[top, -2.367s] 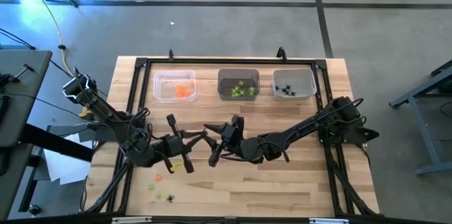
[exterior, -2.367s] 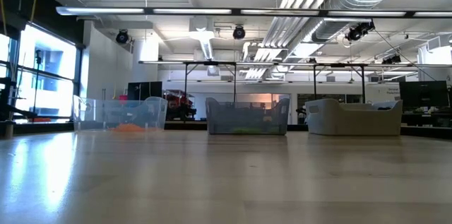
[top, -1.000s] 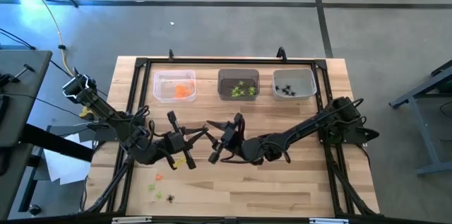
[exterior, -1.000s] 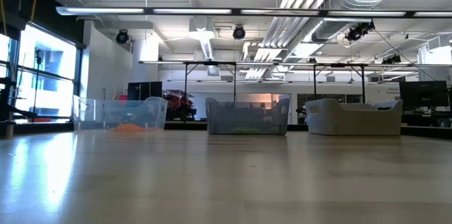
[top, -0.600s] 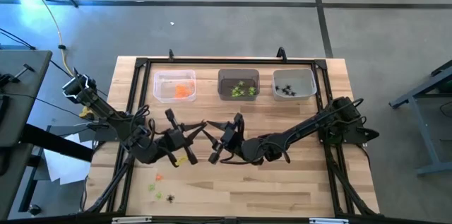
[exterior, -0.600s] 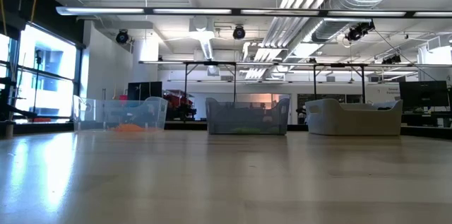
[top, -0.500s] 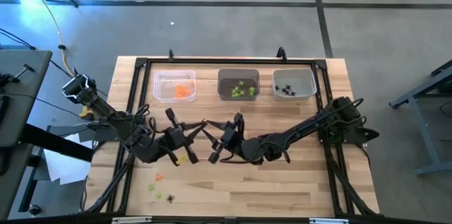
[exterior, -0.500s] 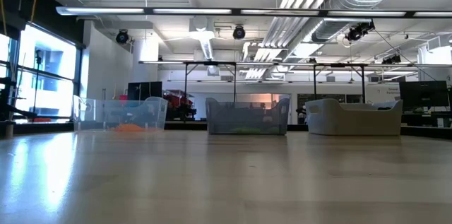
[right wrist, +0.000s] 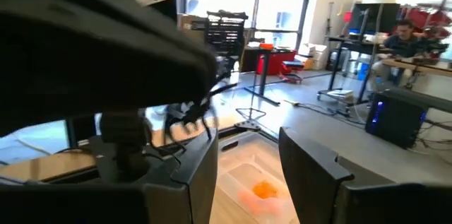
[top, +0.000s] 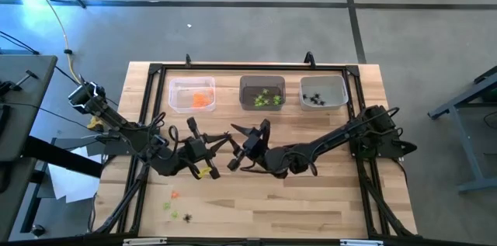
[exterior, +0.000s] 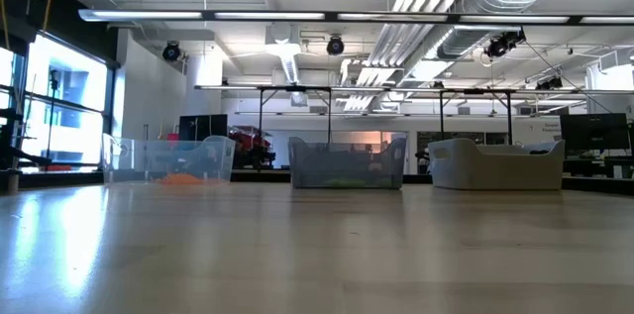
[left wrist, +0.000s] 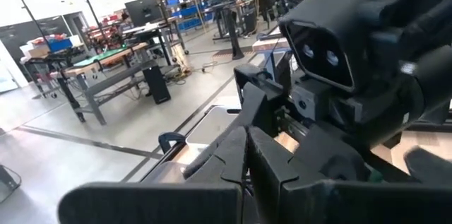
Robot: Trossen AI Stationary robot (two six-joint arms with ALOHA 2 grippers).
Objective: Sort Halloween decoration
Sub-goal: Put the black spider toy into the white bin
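Both arms met at counter (top: 334, 199) centre. Left pincer (top: 223, 139), jaws pressed together, had swung from about 8 o'clock of the right pincer (top: 240, 147) up to face it tip to tip; a black spider (right wrist: 189, 113) hung at the left pincer's tips in the right wrist view. Right pincer stood part open. Judged: a hand-over toward the spider bin (top: 323, 91) at 1 o'clock. Orange trinkets (top: 203, 99) and green trinkets (top: 267, 98) lay binned at 12 o'clock; unsorted trinkets (top: 175, 206) remained at 7 o'clock.
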